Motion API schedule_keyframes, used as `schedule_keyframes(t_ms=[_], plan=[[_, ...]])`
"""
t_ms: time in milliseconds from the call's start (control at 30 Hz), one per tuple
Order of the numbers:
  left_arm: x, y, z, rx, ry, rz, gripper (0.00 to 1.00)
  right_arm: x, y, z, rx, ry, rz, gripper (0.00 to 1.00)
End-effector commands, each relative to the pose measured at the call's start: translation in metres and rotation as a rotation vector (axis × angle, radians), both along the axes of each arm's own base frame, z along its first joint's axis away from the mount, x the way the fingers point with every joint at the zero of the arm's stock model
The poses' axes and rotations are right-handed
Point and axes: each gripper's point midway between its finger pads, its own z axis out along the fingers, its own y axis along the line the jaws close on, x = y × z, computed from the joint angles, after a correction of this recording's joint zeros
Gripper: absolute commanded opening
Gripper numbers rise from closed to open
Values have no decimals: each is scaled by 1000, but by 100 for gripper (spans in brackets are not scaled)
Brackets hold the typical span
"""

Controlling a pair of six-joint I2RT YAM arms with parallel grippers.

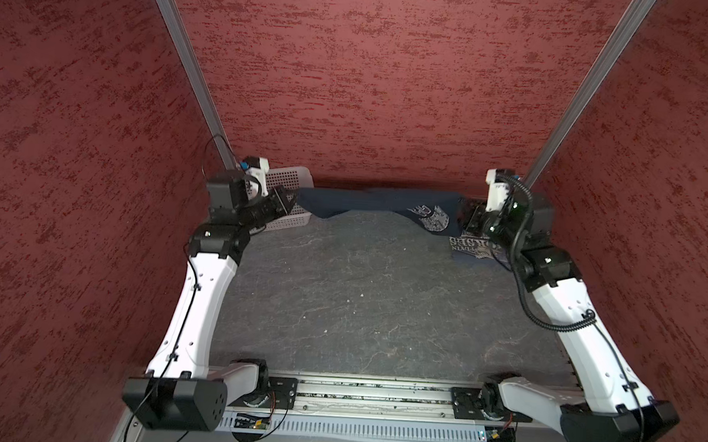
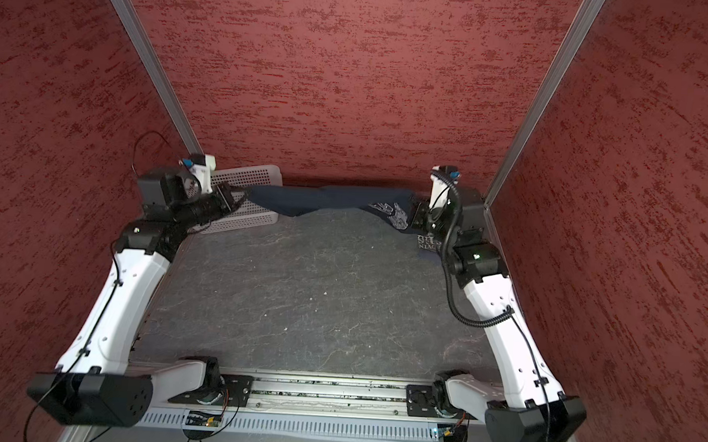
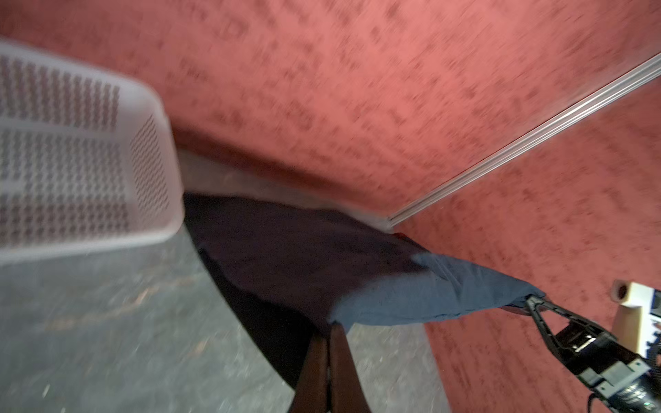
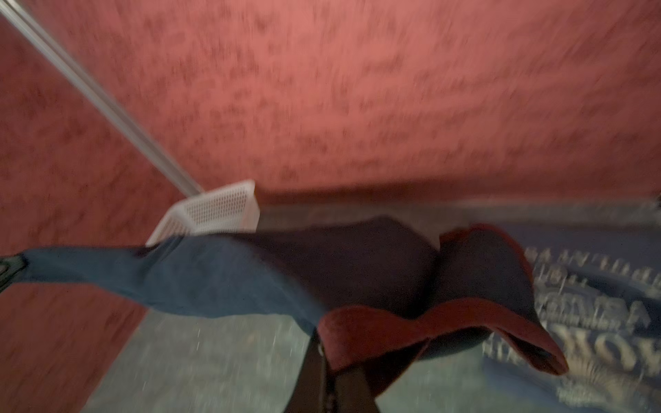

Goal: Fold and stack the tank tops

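Navy tank top (image 1: pixel 370 201), trimmed in maroon, is held off the surface (image 1: pixel 360 305) and stretched along the 12 o'clock edge. Its long axis runs from 9 to 3 o'clock, and a slight sag is seen at the middle. The left hand (image 3: pixel 331 330) is pressed together on one end of the cloth at about 11 o'clock, just in front of the white basket (image 1: pixel 290 173). The right hand (image 4: pixel 322 345) is pinched on the other end, at the maroon edge, at about 1 o'clock. The garment is thus shared evenly, and neither arm is nearer to it than the other. The blue tank top (image 1: pixel 477 249), printed with pale lettering, is laid on the surface just below the right hand and toward 5 o'clock of it. It is partly hidden by that arm, so how neatly it has been folded cannot be told. The middle of the surface, toward 6 o'clock of the stretched cloth, is judged the likely place for laying it flat. For that, both ends would have to be brought down together with the long axis kept crosswise.
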Motion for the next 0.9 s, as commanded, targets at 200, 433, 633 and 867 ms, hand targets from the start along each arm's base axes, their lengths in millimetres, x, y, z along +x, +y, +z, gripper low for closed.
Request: schedule_keyframes(t_ms=[200, 433, 633, 867], plan=[[-123, 8, -227, -162, 538, 193, 37, -102, 33, -234, 177, 549, 52, 35], [-148, 37, -206, -118, 494, 390, 72, -115, 10, -218, 151, 549, -49, 81], [-98, 7, -164, -98, 405, 238, 71, -87, -54, -192, -27, 494, -341, 82], [-42, -84, -176, 88, 421, -15, 72, -37, -107, -215, 144, 555, -468, 75]])
